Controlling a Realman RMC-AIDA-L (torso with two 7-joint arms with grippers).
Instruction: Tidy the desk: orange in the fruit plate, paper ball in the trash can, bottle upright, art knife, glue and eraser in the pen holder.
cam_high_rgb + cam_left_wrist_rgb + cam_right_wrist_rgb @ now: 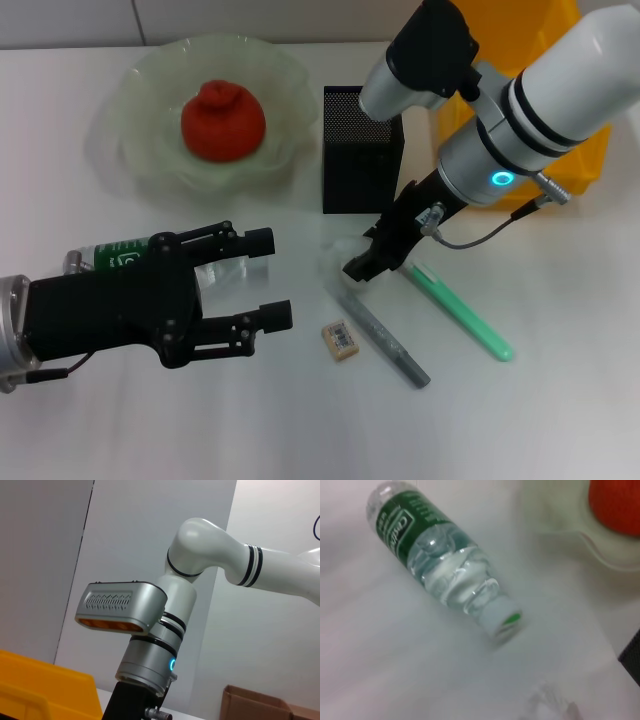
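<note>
The orange (222, 120) lies in the pale-green fruit plate (140, 80) at the back left. The bottle (115, 255) lies on its side at the left, mostly under my left gripper (268, 278), which is open and empty above it. The right wrist view shows the bottle (440, 565) lying flat. My right gripper (362, 262) is low over the white paper ball (338, 256), just in front of the black mesh pen holder (362, 150). The eraser (340, 338), a grey stick (385, 340) and a green stick (457, 312) lie on the table. The yellow trash can (590, 150) stands behind my right arm.
The right wrist view also shows the paper ball (552, 705), the plate rim (600, 550) and the orange (615, 505). The left wrist view shows my right arm (165, 630), the yellow bin's edge (40, 690) and a cardboard box (255, 705).
</note>
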